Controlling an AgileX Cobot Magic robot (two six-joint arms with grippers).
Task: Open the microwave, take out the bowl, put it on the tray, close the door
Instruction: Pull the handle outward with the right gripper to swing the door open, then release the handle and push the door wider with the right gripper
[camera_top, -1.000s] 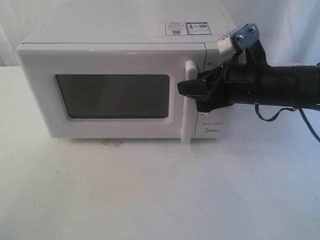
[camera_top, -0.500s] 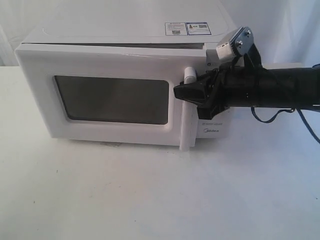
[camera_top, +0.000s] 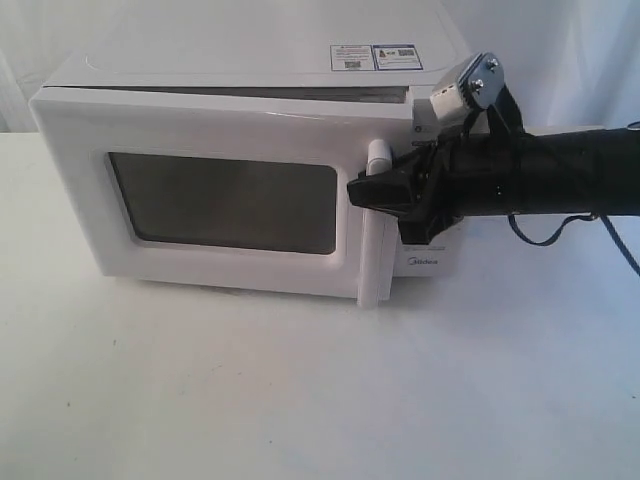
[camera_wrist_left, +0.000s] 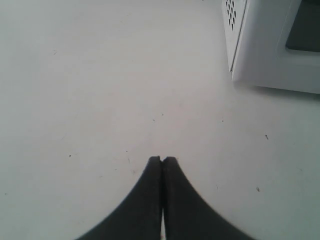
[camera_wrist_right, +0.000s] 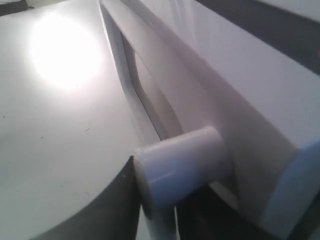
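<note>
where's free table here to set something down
The widest bare table lies in front of the microwave. More lies beside its vented side, near the left gripper. Crowded at the handle, where the right gripper holds it, door ajar.

Microwave (camera_top: 250, 70): white casing, a grid of dark round vent holes (camera_wrist_left: 231, 10) on one side, two white-and-blue stickers (camera_top: 375, 57) with fine black print at one o'clock on the top, and grey-blue Midea lettering (camera_top: 425, 263) at five o'clock on the front. Door (camera_top: 80, 200): white, with a dark grey window (camera_top: 225, 200) and a white handle (camera_top: 380, 270). Right gripper (camera_top: 362, 190) and left gripper (camera_wrist_left: 162, 161): matt black; table (camera_top: 300, 400): off-white with scattered dark specks.
</note>
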